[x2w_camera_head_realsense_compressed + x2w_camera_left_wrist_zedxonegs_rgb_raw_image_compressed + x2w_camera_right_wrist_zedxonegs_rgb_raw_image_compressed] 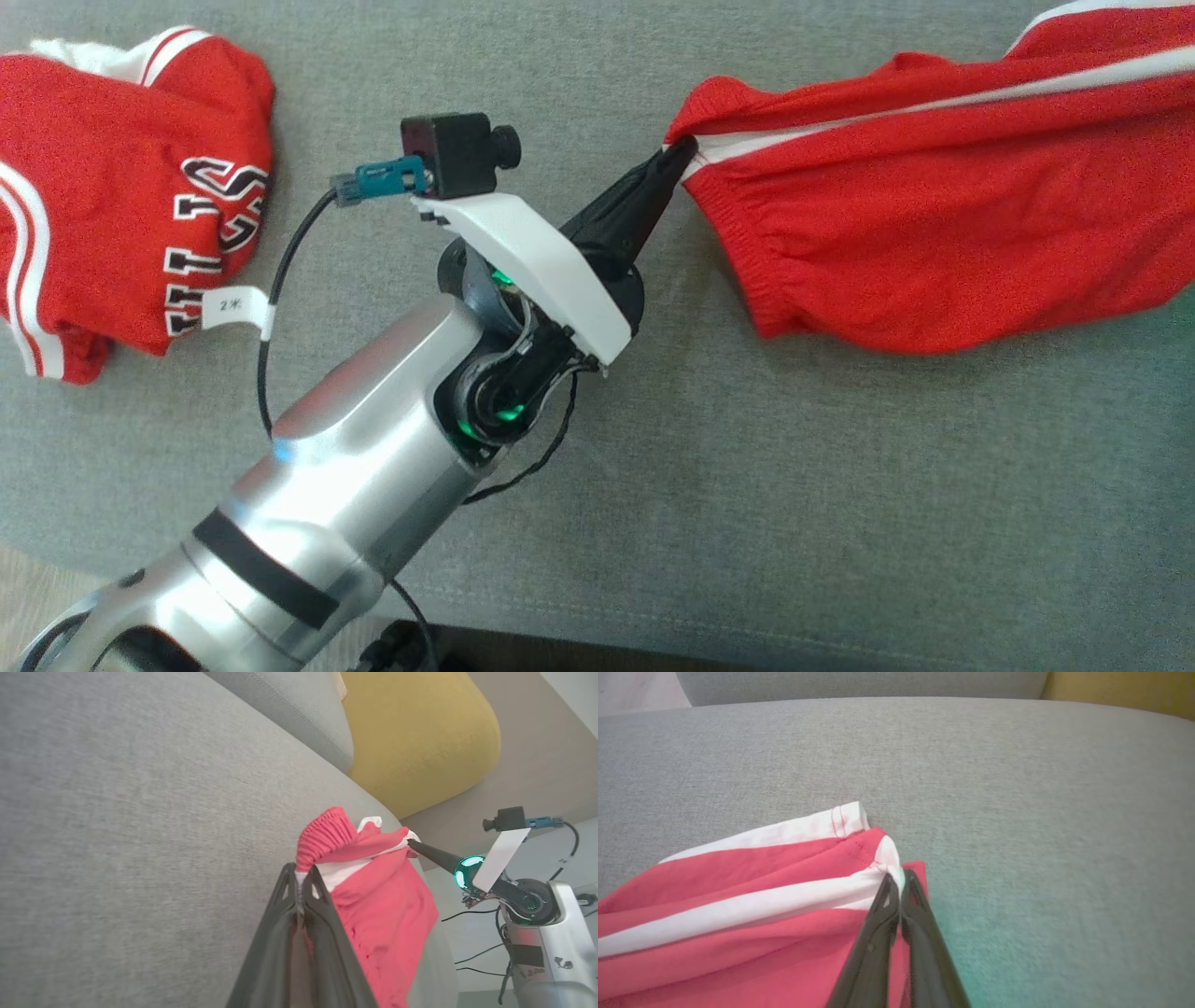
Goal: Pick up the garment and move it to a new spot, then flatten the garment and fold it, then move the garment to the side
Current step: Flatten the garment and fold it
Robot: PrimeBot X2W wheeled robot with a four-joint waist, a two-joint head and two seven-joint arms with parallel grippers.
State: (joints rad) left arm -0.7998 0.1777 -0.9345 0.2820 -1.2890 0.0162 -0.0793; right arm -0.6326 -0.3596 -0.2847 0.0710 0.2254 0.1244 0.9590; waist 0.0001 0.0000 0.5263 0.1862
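Observation:
The garment is a pair of red shorts with a white side stripe, lying on the grey cushion at the right of the head view. My left gripper reaches in from the lower left and is shut on the corner of its gathered waistband. In the left wrist view the left gripper pinches the white and red edge of the garment, while my right gripper holds its far end. The right wrist view has the right gripper shut on the white-striped hem of the garment.
A second red piece of clothing with white trim and black letters lies bunched at the far left. The grey sofa seat ends at a front edge at the bottom. A yellow cushion stands beyond the seat.

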